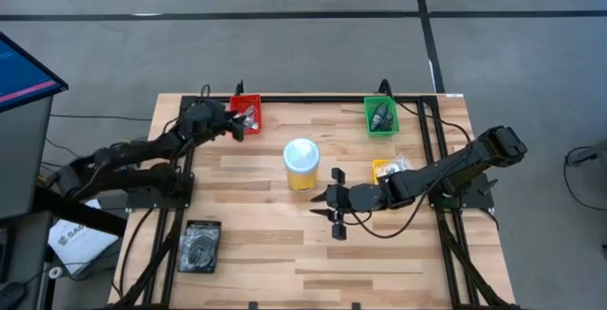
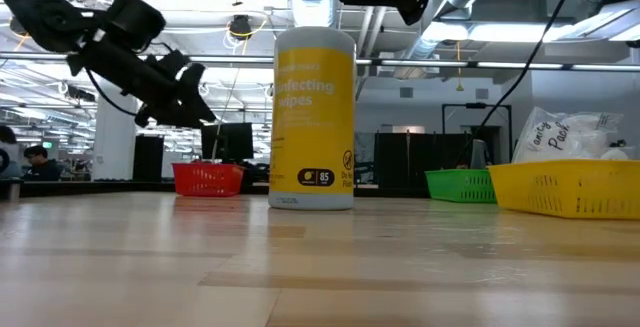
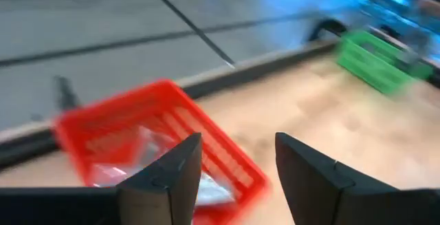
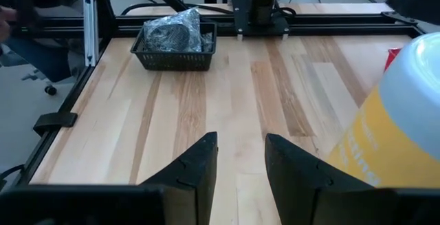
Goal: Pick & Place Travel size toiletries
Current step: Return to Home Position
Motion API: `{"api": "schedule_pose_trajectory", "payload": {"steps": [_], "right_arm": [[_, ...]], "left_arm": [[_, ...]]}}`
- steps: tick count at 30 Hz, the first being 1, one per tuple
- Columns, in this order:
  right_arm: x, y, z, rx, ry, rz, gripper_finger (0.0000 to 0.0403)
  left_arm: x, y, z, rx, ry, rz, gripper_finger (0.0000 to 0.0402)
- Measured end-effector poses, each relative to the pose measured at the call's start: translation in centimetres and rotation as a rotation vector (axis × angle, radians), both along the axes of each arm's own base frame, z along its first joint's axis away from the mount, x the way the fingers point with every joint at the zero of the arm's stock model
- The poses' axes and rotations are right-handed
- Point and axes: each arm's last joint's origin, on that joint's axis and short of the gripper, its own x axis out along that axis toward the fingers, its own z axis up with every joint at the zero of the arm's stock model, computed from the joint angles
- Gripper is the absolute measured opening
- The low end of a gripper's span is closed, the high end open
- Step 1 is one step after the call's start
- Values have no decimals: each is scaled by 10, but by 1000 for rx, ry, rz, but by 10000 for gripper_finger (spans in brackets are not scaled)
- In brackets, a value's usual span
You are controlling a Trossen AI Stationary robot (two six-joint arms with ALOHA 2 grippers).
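Nearest you, on the left side of the table (image 1: pixel 379 263), the black tray (image 4: pixel 172 61) holds a dark bundle in a clear bag (image 4: pixel 175 31). Mid-table, your right gripper (image 4: pixel 240 141) hovers just beside the yellow tub (image 2: pixel 313 117), fingers apart with nothing between them. Past it, the yellow tray (image 2: pixel 570 187) holds white packs (image 2: pixel 570 132). At the far edge, your left gripper (image 3: pixel 238 139) hangs (also spread and empty) next to the red tray (image 3: pixel 103 118), which has silvery bits (image 1: pixel 248 116) in it. The green tray (image 2: pixel 455 182) holds a dark item (image 1: pixel 380 116).
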Motion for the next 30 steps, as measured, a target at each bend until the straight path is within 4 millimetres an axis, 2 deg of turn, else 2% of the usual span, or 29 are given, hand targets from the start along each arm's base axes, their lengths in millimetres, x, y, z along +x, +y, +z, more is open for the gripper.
{"api": "schedule_pose_trajectory", "payload": {"steps": [5,12,20,24,30], "right_arm": [[-1,1,0,-55,-11,-54,113],[-8,10,0,-84,6,-46,113],[-18,5,-7,-134,19,-171,113],[-39,-2,-13,-95,11,-188,113],[-80,-17,-15,-38,-128,-195,113]], "left_arm": [[-7,-23,-1,-34,-81,-236,172],[-15,-65,-12,-25,-196,-419,172],[-11,-102,-1,101,-243,-526,172],[-12,-111,-2,140,-205,-509,172],[-14,-118,-2,174,-183,-551,172]]}}
